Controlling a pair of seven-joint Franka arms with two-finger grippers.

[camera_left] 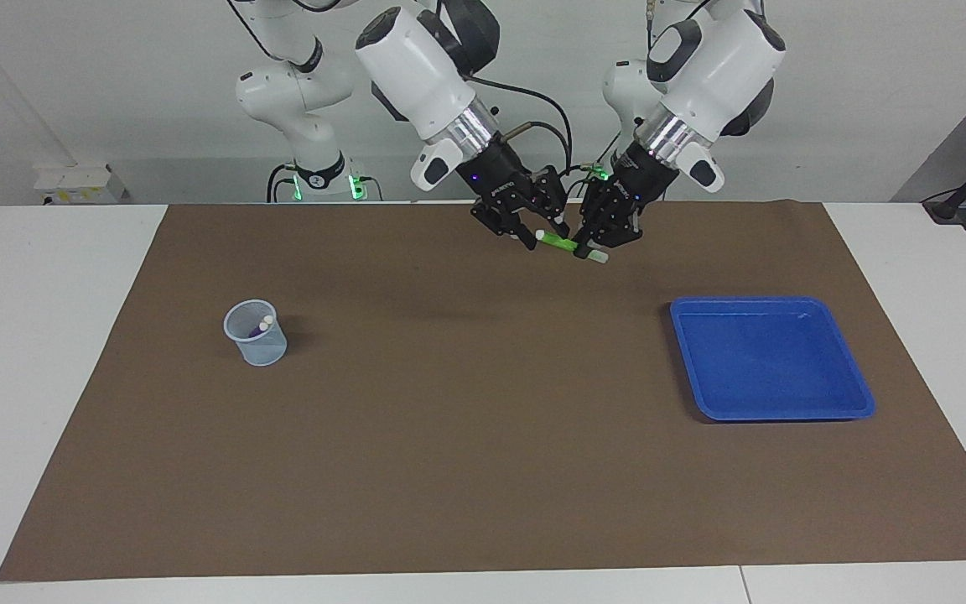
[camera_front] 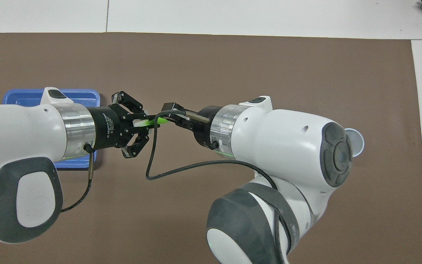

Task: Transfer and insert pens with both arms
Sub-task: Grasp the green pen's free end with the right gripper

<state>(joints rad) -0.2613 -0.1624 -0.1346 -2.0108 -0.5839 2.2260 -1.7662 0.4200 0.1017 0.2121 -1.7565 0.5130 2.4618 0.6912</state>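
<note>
Green pen (camera_left: 565,245) (one) held aloft, two pens (camera_left: 263,324) in cup (camera_left: 257,344)

Both grippers crowd one spot in the air over the mat's middle, mid-worktop: left gripper (camera_left: 596,243) and right gripper (camera_left: 533,235) nose to nose w/ the green pen (camera_left: 565,246) bridging them, so no passage between. Obstacles on the mat: blue tray (camera_left: 772,359) toward left arm's end, cup (camera_left: 256,333) toward right arm's end, well apart. Wide bare mat (camera_left: 466,436) between them.
</note>
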